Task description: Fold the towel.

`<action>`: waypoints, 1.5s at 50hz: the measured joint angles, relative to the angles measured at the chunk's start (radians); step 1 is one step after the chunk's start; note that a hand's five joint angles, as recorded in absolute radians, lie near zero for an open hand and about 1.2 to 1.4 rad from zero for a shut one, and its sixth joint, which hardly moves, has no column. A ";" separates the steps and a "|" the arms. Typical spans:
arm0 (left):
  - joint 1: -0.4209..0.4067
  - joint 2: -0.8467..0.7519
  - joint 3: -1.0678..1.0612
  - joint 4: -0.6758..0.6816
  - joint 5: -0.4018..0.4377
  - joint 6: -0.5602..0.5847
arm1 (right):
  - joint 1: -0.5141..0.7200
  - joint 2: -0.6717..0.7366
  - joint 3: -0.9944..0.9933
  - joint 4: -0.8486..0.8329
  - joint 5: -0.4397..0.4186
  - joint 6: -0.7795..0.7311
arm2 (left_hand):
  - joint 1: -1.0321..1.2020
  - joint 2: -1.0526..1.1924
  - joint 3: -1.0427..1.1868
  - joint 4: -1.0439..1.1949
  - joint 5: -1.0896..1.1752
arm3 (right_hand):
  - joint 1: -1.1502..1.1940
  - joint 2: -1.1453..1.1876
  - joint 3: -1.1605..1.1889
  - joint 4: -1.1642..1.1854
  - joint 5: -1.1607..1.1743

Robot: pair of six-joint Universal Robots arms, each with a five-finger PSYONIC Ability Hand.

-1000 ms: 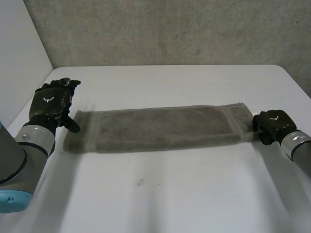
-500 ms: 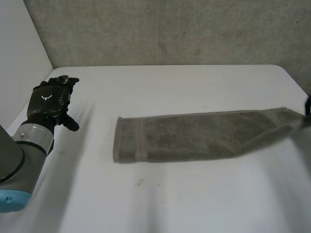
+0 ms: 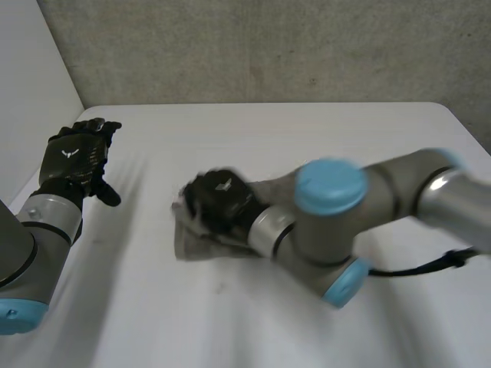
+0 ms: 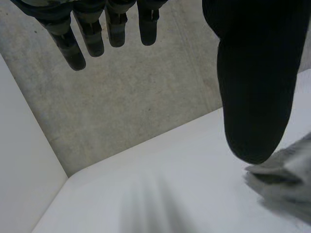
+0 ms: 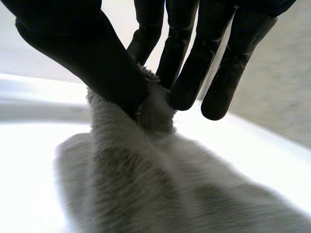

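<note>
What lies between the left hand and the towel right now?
Nothing but bare white table, as the head view shows. The left hand is open and apart from the towel, which the right hand pinches.

my left hand up near the table's left edge, fingers straight, well apart from the towel | my right hand across on the towel's bunched left end

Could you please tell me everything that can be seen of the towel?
The towel is grey-brown terry cloth. One end lies on the white table; the right hand pinches a bunched end between thumb and fingers just above it, so it looks doubled over. The right arm covers the rest. The left hand is apart from it.
</note>
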 measured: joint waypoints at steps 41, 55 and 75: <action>-0.091 0.002 -0.024 0.000 0.001 0.001 | -0.439 -0.368 0.590 -0.021 0.048 -0.174 | 0.000 0.000 0.000 0.000 0.000 | -1.018 -0.886 -0.893 -0.894 -0.889; -0.104 0.002 -0.027 0.000 0.001 0.000 | -0.459 -0.321 0.693 -0.170 -0.033 -0.213 | 0.000 0.000 0.000 0.000 0.000 | -0.426 -0.372 -0.375 -0.375 -0.376; -0.102 0.045 -0.028 -0.002 0.002 0.004 | -0.462 -0.405 0.647 -0.121 0.093 -0.171 | 0.000 0.003 0.014 0.017 0.000 | -0.012 -0.014 -0.004 -0.002 -0.009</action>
